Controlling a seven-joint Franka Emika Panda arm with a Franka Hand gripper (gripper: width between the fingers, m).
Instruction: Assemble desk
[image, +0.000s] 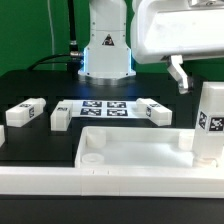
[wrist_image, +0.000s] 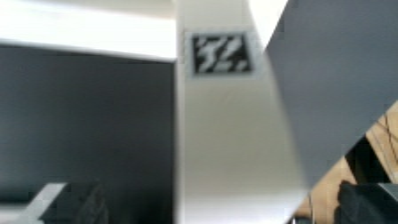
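Tool (image: 181, 80), fingers spread and empty, hangs above the upright leg (image: 210, 122) standing in the tabletop's (image: 130, 150) corner, exterior view's right.

One leg (image: 210, 122) stood at the tabletop's (image: 130, 150) corner on the exterior view's right. Three other legs (image: 60, 116) lay behind, flanking the marker board (image: 105, 107).

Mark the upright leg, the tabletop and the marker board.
upright leg (image: 209, 122): exterior view, on its tagged side face.
tabletop (image: 140, 150): exterior view, on the bare floor inside the rim.
marker board (image: 105, 107): exterior view, on its middle, among the tags.
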